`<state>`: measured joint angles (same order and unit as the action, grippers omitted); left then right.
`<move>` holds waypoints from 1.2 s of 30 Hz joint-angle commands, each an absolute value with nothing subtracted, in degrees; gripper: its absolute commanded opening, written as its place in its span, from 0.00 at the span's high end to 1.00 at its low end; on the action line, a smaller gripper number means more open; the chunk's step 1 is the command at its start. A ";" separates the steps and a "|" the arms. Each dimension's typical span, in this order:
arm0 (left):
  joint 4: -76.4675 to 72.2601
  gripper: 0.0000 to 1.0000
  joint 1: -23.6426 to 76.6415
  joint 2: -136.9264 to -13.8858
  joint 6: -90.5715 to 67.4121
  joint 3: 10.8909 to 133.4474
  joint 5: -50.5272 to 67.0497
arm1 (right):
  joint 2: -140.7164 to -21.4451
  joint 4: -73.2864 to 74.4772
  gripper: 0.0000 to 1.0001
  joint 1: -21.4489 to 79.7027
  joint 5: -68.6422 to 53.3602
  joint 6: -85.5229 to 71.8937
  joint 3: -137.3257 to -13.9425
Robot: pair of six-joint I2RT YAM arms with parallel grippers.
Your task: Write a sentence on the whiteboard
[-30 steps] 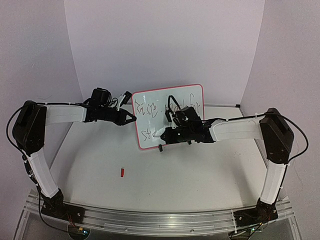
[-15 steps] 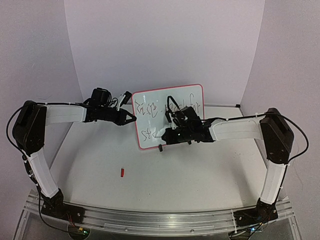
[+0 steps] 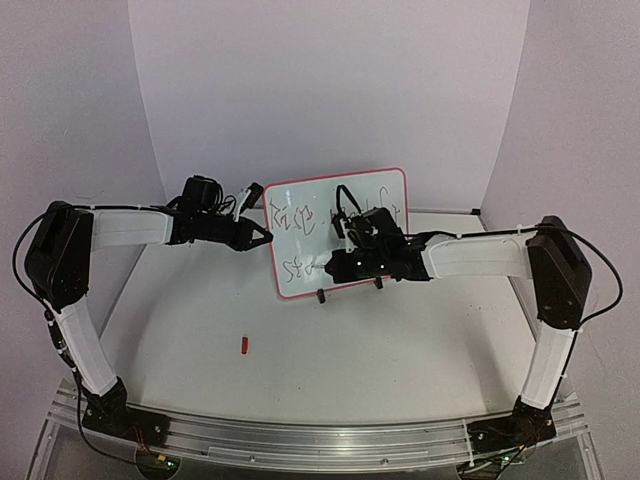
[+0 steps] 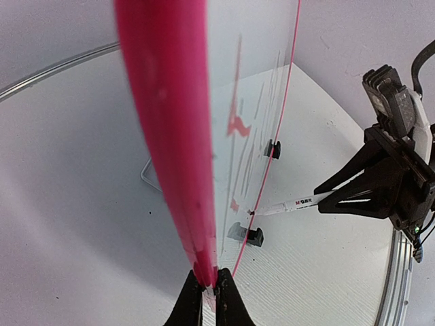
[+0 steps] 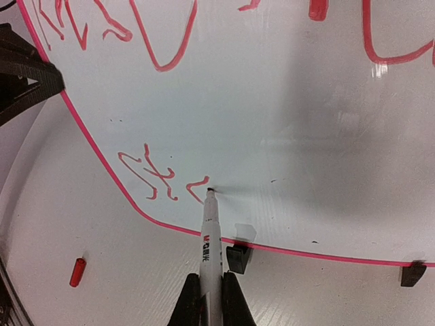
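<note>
The whiteboard (image 3: 310, 240) stands tilted on the table, white with a thin pink frame. My left gripper (image 3: 268, 235) is shut on its left edge, and the left wrist view (image 4: 209, 288) shows the jaws pinching the pink frame (image 4: 170, 136). My right gripper (image 3: 335, 266) is shut on a white marker (image 5: 211, 244), whose tip touches the board low on the left. The sentence (image 5: 153, 176) is red scrawl in two lines. The lower line ends at the tip, and the upper line (image 5: 102, 27) runs along the top of the right wrist view.
A small red marker cap (image 3: 245, 345) lies on the table in front of the board, and it also shows in the right wrist view (image 5: 77, 272). Two black clip feet (image 5: 235, 258) (image 5: 413, 273) hold the board's lower edge. White walls close in behind and at the sides.
My right gripper has shifted slightly right along the board's lower line with the marker, adding a short stroke. The left arm and the board have not moved.
</note>
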<state>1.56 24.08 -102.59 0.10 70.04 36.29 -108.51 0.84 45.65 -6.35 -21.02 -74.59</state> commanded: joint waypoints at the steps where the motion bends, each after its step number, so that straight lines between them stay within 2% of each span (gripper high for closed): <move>1: 3.38 1.00 23.82 -101.87 2.15 70.49 34.24 | -105.73 -1.28 1.00 45.12 -3.78 -20.69 -76.26; 26: 3.51 1.00 23.83 -101.69 2.20 70.40 34.03 | -107.57 -1.93 1.00 45.12 -6.56 -23.29 -71.01; 36: 3.52 1.00 23.89 -101.52 2.20 70.23 33.93 | -103.25 -1.98 1.00 45.14 -5.44 -22.59 -70.41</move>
<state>1.56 24.08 -102.59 0.10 70.04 36.29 -108.09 -0.38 45.34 -6.63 -22.72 -71.02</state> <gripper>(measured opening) 0.044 0.065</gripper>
